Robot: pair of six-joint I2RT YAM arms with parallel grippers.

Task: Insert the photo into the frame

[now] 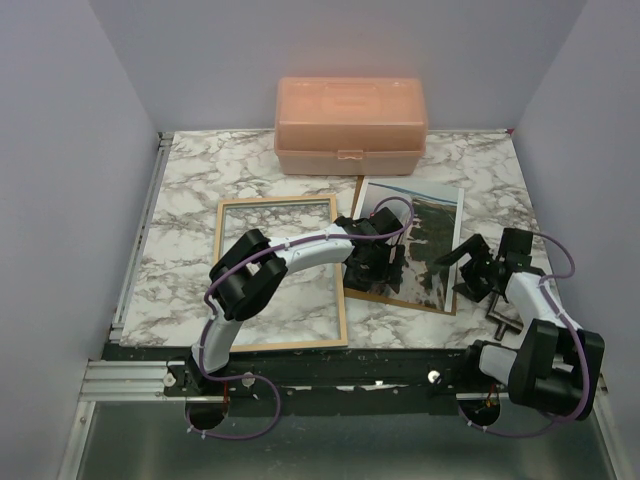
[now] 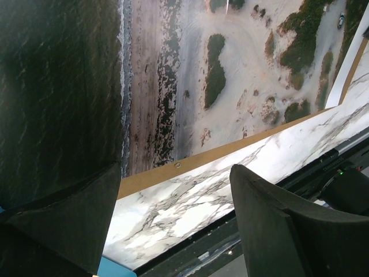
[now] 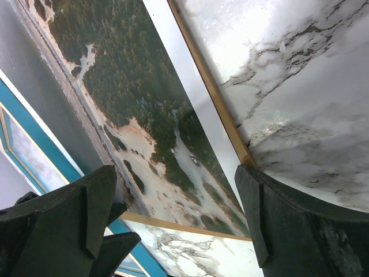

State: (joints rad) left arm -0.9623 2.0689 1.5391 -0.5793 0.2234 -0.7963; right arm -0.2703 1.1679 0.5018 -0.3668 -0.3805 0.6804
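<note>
The photo point(image 1: 425, 235), a grey-dark shoreline print with a white border, lies face up on a brown backing board point(image 2: 167, 173) right of centre. The frame point(image 1: 281, 203), light wood rim around a clear pane, lies flat to its left; its blue side point(image 3: 40, 138) shows in the right wrist view. My left gripper point(image 1: 370, 268) hovers open over the photo's near left part point(image 2: 230, 75), one finger above the print and the other above bare marble. My right gripper point(image 1: 468, 270) stands open at the photo's near right corner point(image 3: 132, 86), with nothing between its fingers.
A pink plastic box point(image 1: 350, 125) with a latch stands at the back centre. The marble tabletop point(image 1: 190, 200) is walled in on the left, back and right. A black rail point(image 2: 259, 202) runs along the near edge.
</note>
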